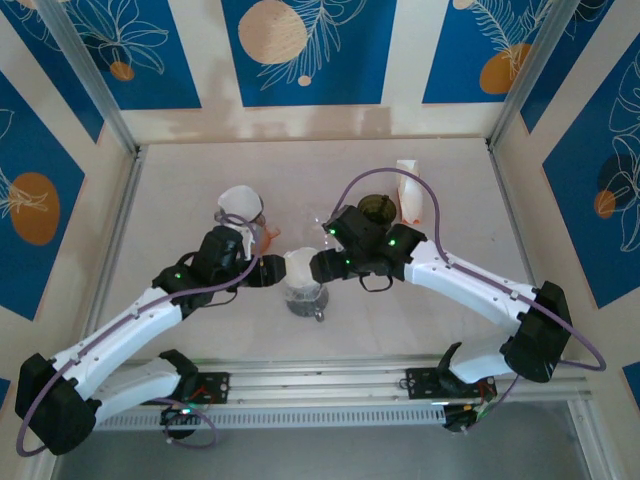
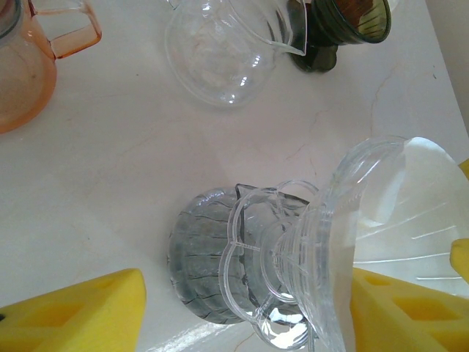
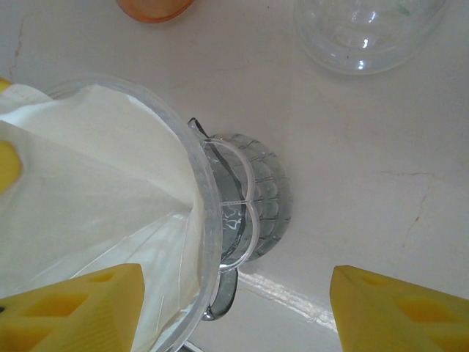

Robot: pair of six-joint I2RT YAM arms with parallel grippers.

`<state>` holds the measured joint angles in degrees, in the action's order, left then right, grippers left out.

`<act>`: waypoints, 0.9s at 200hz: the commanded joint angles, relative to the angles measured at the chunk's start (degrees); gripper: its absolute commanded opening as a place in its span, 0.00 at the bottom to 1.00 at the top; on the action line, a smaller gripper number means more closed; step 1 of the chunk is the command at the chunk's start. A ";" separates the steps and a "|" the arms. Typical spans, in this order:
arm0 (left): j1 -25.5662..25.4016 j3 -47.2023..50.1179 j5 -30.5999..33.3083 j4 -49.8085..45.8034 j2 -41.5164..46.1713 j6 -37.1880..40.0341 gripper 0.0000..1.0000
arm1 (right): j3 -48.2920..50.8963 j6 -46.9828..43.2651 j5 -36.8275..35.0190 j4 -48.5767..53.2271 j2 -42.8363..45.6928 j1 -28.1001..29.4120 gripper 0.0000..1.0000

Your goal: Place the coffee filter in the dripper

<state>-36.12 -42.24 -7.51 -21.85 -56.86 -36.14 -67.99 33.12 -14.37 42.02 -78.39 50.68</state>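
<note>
As the filter (image 3: 88,191) sits in the dripper (image 3: 207,213), right pincer (image 3: 236,277) gapes wide

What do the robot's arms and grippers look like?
Both the left arm and right arm have white shells, black joints, a looping purple cable and green lights near the wrist. The left gripper and right gripper are black with yellow wedge-shaped fingers.

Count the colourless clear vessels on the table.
2: the dripper at centre, the jug beyond, beside the green cup. Others may be hidden.
</note>
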 commanded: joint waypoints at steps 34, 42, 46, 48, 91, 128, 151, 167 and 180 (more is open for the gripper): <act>0.68 -0.29 -1.10 -0.22 1.10 -0.54 0.77 | 3.21 -0.31 -4.39 -6.30 9.70 0.39 0.69; 0.69 -0.41 -1.19 0.17 1.57 -0.54 0.79 | 3.91 -0.15 -4.92 -6.67 10.70 0.39 0.69; 0.69 -0.45 -1.34 0.35 1.84 -0.56 0.80 | 4.27 -0.12 -5.04 -6.89 11.19 0.37 0.69; 0.68 -0.47 -1.36 0.39 1.95 -0.54 0.81 | 4.51 -0.09 -5.16 -7.05 11.40 0.34 0.69; 0.81 -0.82 -2.75 2.35 4.84 -0.95 0.89 | 8.13 0.62 -5.49 -7.36 14.36 0.38 0.68; 0.91 -1.23 -0.76 1.16 6.85 -0.61 0.91 | 12.05 2.09 -5.09 -7.30 16.18 0.38 0.68; 1.83 -0.69 1.79 -1.40 7.87 -0.57 0.89 | 15.57 2.98 -4.75 -7.13 18.08 0.35 0.66; 3.29 0.62 3.06 -2.83 9.05 -1.27 0.83 | 18.38 3.84 -3.83 -7.16 19.49 0.39 0.63; 5.38 2.17 3.05 -3.89 10.00 -2.17 0.74 | 21.05 4.64 -2.20 -7.32 20.41 0.30 0.60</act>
<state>-33.82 -42.13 -6.70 -22.50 -49.04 -37.58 -50.72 35.33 -18.55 35.07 -60.10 50.68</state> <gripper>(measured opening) 0.795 0.620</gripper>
